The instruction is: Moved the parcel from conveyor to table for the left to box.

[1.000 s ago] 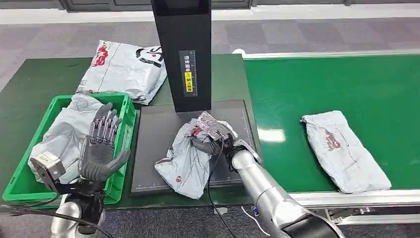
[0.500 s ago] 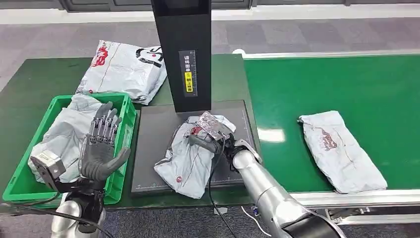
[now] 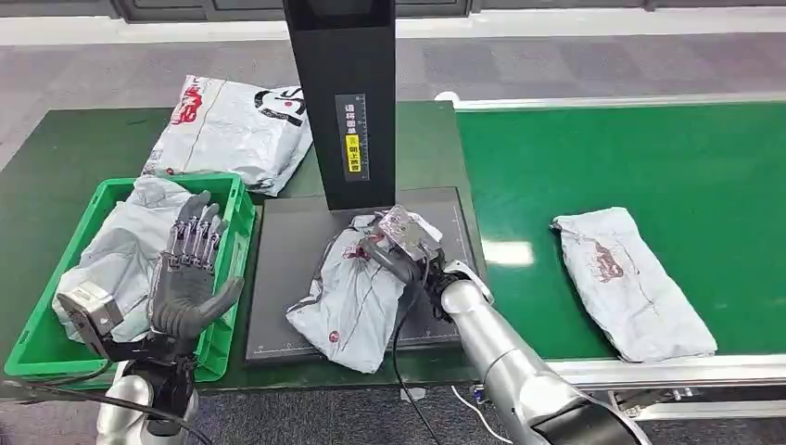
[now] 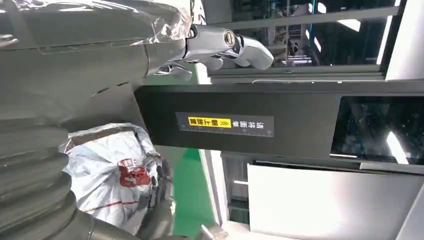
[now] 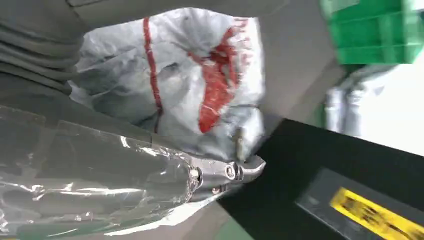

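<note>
Clearly soft and light, the parcel [image 3: 357,287] lies crumpled on the black pad on the table [image 3: 436,148], its top edge under the open right robot hand [image 3: 400,243]; best held by a bunched fold. Left robot hand [image 3: 188,269] hovers open

A yellow label [image 3: 352,148] sits on the black upright post [image 3: 341,93], with a line of small white characters beside it, too fine to read. The grey parcel [image 3: 357,287] on the black pad shows a red mark, not legible. The far parcel [image 3: 232,125] on the table carries red and black print, unreadable too.
</note>
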You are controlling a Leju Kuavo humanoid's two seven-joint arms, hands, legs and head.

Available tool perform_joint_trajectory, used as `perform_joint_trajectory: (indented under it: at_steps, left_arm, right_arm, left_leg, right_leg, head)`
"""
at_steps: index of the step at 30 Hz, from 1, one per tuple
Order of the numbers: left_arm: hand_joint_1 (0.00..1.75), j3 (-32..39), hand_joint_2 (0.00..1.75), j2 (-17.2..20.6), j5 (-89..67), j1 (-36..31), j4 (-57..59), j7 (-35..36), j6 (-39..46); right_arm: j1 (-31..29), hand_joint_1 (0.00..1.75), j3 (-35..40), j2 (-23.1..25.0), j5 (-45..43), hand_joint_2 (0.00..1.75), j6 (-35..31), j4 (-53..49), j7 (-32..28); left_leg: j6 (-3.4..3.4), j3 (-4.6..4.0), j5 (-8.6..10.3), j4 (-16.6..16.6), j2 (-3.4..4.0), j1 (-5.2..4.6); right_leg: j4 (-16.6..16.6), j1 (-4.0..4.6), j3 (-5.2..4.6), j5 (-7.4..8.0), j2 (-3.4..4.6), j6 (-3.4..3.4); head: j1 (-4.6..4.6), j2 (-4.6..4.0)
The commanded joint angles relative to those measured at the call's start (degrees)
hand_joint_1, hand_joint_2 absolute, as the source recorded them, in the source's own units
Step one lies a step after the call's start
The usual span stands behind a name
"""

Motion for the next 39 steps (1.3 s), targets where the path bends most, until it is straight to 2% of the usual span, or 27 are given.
perform_joint_trajectory:
  at_steps: [1, 4, 8, 19, 21, 24, 25, 27, 29, 31, 32, 33, 34, 35, 39]
  left_arm:
    - [0.00, 2.0, 1.75, 1.6, -0.6, 4.7, -2.5, -1.4, 1.6]
    - [0.00, 3.8, 1.75, 0.7, -0.9, 6.9, -4.5, -1.8, 2.1]
    - [0.00, 4.6, 1.75, 0.3, -1.5, 7.7, -4.7, -2.0, 1.5]
    - [0.00, 2.8, 1.75, 1.4, -2.9, 6.2, -0.3, -1.2, 0.2]
    - [0.00, 0.2, 1.75, 2.9, -9.7, 4.9, 0.3, -0.4, 1.9]
    - [0.00, -5.2, 1.75, 4.6, -26.1, -0.5, 1.9, 1.5, 7.3]
    - [0.00, -5.3, 1.75, 4.4, -26.3, -1.0, 2.1, 1.8, 7.4]
    - [0.00, -10.6, 1.75, 6.6, -38.9, -6.2, 4.5, 4.6, 9.9]
    - [0.00, -15.4, 1.75, 8.0, -46.4, -13.6, 9.9, 7.8, 10.2]
    - [0.00, -21.2, 1.75, 8.5, -54.1, -23.8, 18.8, 10.7, 10.2]
    - [0.00, -22.0, 1.75, 8.1, -54.6, -26.4, 21.2, 11.1, 9.7]
    - [0.00, -25.3, 1.75, 7.9, -57.3, -31.1, 26.7, 12.3, 7.9]
    - [0.00, -27.9, 1.75, 7.3, -59.8, -34.4, 30.7, 13.1, 7.0]
    - [0.00, -27.9, 1.75, 6.8, -59.9, -35.1, 31.8, 13.1, 7.1]
    - [0.00, -30.3, 1.75, 6.6, -61.4, -36.3, 34.4, 13.4, 6.0]
  right_arm:
    - [10.9, 0.00, 2.6, -6.2, 0.1, 1.75, -3.7, -35.8, 0.0]
    - [17.6, 0.00, 1.9, -7.4, -0.7, 1.75, -5.7, -49.4, -1.6]
    - [24.5, 0.00, 0.6, -7.3, 0.2, 1.75, -7.5, -60.4, -2.7]
    - [32.5, 0.00, -3.6, -6.9, 1.2, 1.75, -9.4, -66.9, -4.1]
    - [33.7, 0.00, -5.5, -6.1, 0.3, 1.75, -9.6, -67.4, -4.6]
    - [36.2, 0.00, -8.0, -5.0, -0.8, 1.75, -8.6, -68.2, -5.7]
    - [36.4, 0.00, -8.1, -5.0, -0.9, 1.75, -8.5, -68.2, -5.8]
    - [36.9, 0.00, -9.3, -4.1, -1.1, 1.75, -7.5, -67.9, -6.1]
    - [36.8, 0.00, -10.0, -3.7, -1.2, 1.75, -6.5, -67.1, -6.2]
    - [36.2, 0.00, -10.6, -3.4, -1.4, 1.75, -5.6, -66.1, -6.4]
    - [35.8, 0.00, -10.7, -3.4, -1.5, 1.75, -5.3, -65.7, -6.5]
    - [35.1, 0.00, -10.8, -3.4, -1.7, 1.75, -5.0, -65.0, -6.5]
    - [34.7, 0.00, -10.8, -3.5, -2.0, 1.75, -4.7, -64.6, -6.6]
    - [34.5, 0.00, -10.9, -3.5, -2.0, 1.75, -4.7, -64.4, -6.6]
    - [34.4, 0.00, -10.8, -3.6, -2.2, 1.75, -4.6, -64.3, -6.5]
  left_leg:
    - [0.04, 0.09, 0.04, -0.2, 0.05, -0.03]
    - [0.00, 0.00, -0.05, -0.1, -0.06, -0.02]
    - [-0.01, 0.00, -0.08, -0.1, -0.12, 0.00]
    - [-0.06, 0.09, -0.09, -0.2, -0.14, -0.03]
    - [-0.06, 0.06, -0.12, -0.1, -0.11, -0.03]
    - [-0.07, 0.03, -0.07, -0.2, -0.25, -0.03]
    - [-0.08, -0.06, -0.09, 0.0, -0.36, 0.02]
    - [-0.07, -0.07, -0.01, -0.1, -0.55, 0.00]
    - [-0.09, -0.16, -0.03, 0.0, -0.49, -0.01]
    - [-0.08, -0.11, 0.02, -0.1, -0.52, 0.01]
    - [-0.09, -0.15, -0.01, 0.0, -0.54, 0.01]
    - [-0.08, -0.33, 0.18, 0.0, -0.98, 0.04]
    - [-0.13, -0.17, 0.02, 0.1, -0.50, 0.01]
    - [-0.11, -0.25, 0.20, 0.0, -0.87, 0.00]
    - [-0.06, -0.11, 0.19, -0.1, -0.13, -0.04]
  right_leg:
    - [-0.2, -0.02, 0.08, 0.03, -0.02, 0.00]
    - [-0.1, -0.01, 0.04, -0.06, -0.11, 0.01]
    - [-0.1, 0.01, 0.06, -0.10, -0.16, -0.02]
    - [-0.2, -0.02, 0.12, -0.12, -0.21, -0.06]
    - [-0.1, -0.02, 0.07, -0.14, -0.17, -0.06]
    - [-0.1, -0.02, 0.08, -0.15, -0.33, -0.06]
    - [-0.1, 0.03, 0.02, -0.18, -0.42, -0.07]
    - [-0.1, 0.02, 0.05, -0.17, -0.62, -0.07]
    - [0.0, 0.01, -0.05, -0.17, -0.53, -0.07]
    - [-0.1, 0.02, 0.01, -0.11, -0.60, -0.08]
    - [0.0, 0.02, -0.05, -0.12, -0.60, -0.06]
    - [-0.1, 0.06, 0.00, -0.07, -1.05, -0.07]
    - [0.0, 0.03, -0.10, -0.08, -0.55, -0.08]
    - [0.0, 0.02, -0.03, -0.04, -0.94, -0.06]
    - [-0.1, -0.03, -0.07, 0.22, -0.17, -0.07]
  head:
    - [-0.02, 0.00]
    - [-0.02, 0.00]
    - [0.00, 0.00]
    - [0.00, 0.00]
    - [0.00, 0.00]
    - [0.00, 0.00]
    - [-0.02, 0.00]
    - [0.00, 0.00]
    - [0.00, 0.00]
    - [-0.02, 0.00]
    - [0.02, 0.00]
    - [0.00, 0.00]
    - [-0.02, 0.00]
    - [-0.02, 0.00]
    - [0.00, 0.00]
